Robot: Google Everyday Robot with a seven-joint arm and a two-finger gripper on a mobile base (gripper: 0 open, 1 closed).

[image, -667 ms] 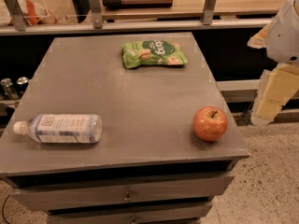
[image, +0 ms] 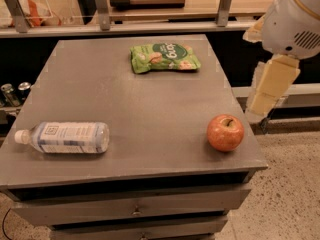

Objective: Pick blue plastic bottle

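Claw (image: 265, 100) downward, right of table (image: 150, 101)

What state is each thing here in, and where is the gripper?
blue plastic bottle: lying on its side, cap on, front left of the table.
apple: whole, stem up, front right.
green snack bag: lying flat at the back.
top drawer: shut.
gripper: beyond the table's right edge, touching nothing.

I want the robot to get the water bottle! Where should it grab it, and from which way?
Probably around the labelled middle of the blue plastic bottle, coming down from above. It lies on its side at the table's front left, white cap pointing left, leaving its round body free on top. The gripper hangs beyond the table's right edge, past the apple.
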